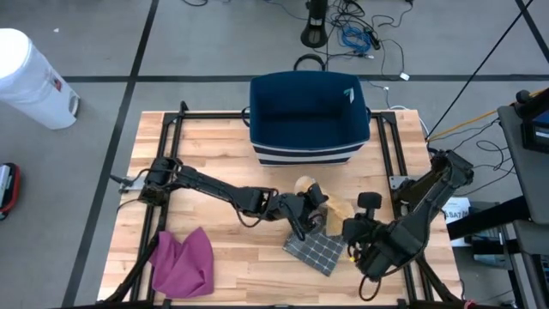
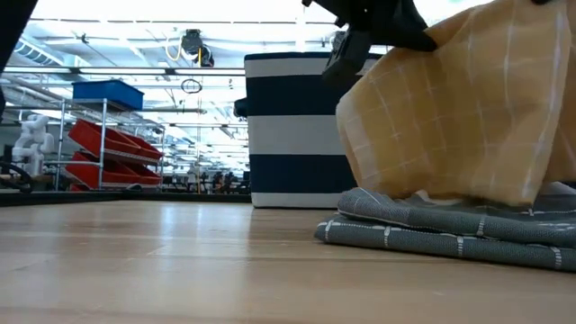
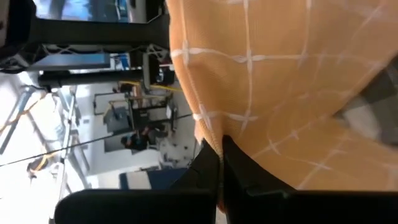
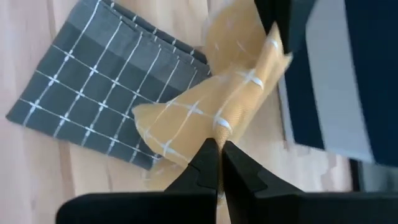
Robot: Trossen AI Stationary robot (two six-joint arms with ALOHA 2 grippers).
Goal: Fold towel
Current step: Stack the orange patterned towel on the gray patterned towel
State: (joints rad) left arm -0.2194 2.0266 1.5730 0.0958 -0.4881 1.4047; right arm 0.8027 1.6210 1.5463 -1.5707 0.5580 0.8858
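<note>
An orange towel (image 1: 334, 209) with a white grid is held up between my two grippers near the table's middle right. It hangs in loose folds (image 2: 450, 117) over a folded grey checked towel (image 1: 316, 251) that lies flat on the wood. My left gripper (image 1: 316, 209) reaches in from the table's left and is shut on the orange towel. My right gripper (image 1: 350, 230) comes from the right and is shut on it too. The orange towel's lower edge (image 2: 432, 193) touches the grey one. My left gripper pinches an edge of the orange towel (image 3: 208, 134) between its two fingers, coming almost level from the table's left. The cloth spreads away from the fingers, slack. My right gripper pinches a bunched fold of the orange towel (image 4: 221, 127) between its fingertips, slanting down from the table's right. The cloth is lifted and fans out beyond the fingers above the grey towel (image 4: 106, 87).
A navy basket with white stripes (image 1: 309, 116) stands at the table's far edge, just behind the towels. A crumpled purple cloth (image 1: 184, 262) lies at the near left. Bare wood (image 1: 214, 146) stretches across the table's left and middle.
</note>
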